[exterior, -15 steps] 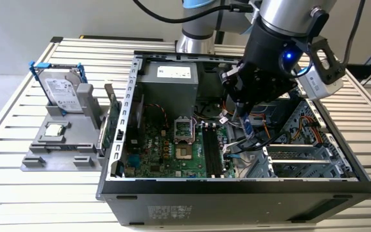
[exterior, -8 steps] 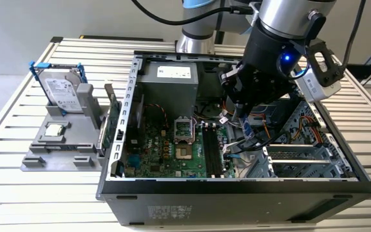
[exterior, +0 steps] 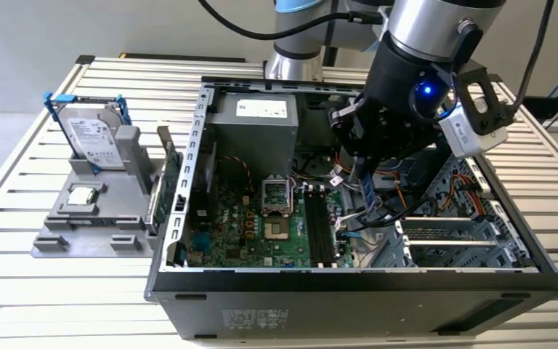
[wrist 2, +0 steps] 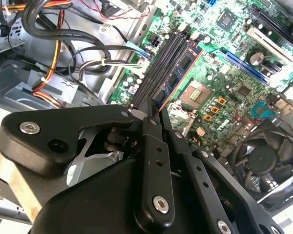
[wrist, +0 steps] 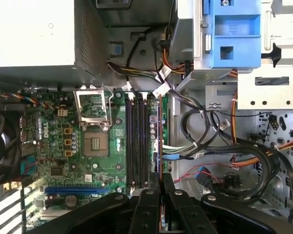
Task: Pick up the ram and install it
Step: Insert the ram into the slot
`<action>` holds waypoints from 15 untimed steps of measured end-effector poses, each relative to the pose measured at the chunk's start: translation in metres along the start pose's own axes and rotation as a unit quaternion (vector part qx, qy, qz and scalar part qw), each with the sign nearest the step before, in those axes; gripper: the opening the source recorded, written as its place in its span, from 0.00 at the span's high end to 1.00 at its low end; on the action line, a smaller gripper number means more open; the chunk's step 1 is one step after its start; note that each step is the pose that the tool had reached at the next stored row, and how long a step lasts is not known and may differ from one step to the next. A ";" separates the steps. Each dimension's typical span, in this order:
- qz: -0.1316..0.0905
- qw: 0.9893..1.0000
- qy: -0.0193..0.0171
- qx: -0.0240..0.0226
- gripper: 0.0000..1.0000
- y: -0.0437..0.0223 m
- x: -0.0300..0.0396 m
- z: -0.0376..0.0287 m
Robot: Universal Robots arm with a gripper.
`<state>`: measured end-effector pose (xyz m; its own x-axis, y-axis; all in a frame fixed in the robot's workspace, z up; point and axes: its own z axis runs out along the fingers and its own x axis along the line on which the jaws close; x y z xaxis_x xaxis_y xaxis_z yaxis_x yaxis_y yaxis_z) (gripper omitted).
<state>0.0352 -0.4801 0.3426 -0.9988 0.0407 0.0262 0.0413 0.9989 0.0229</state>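
Tool [wrist: 159, 181] clenched on the ram [wrist: 159, 131], which hangs in the air above and to the side of the memory slots. Empty black slots [wrist: 136, 141] lie below, off one long edge. Cables [wrist: 195, 141] crowd the other, toward the exterior view's right.

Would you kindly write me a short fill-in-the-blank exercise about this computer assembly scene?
1. The gripper hangs inside the open computer ____.
2. Its fingers pinch the ram, which hangs above and to the side of the black memory ____ on the motherboard.
3. On the exterior view's left, the hard drive stands in a ____ frame.
Missing words: case; slots; blue.
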 end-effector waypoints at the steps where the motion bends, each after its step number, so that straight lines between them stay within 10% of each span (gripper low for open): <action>1: 0.001 1.000 0.000 0.000 1.00 0.0000 0.0000 0.0003; 15: 0.011 1.000 -0.001 0.001 1.00 -0.0001 0.0010 0.0030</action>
<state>0.0341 -0.4801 0.3396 -0.9978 0.0625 0.0238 0.0629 0.9978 0.0207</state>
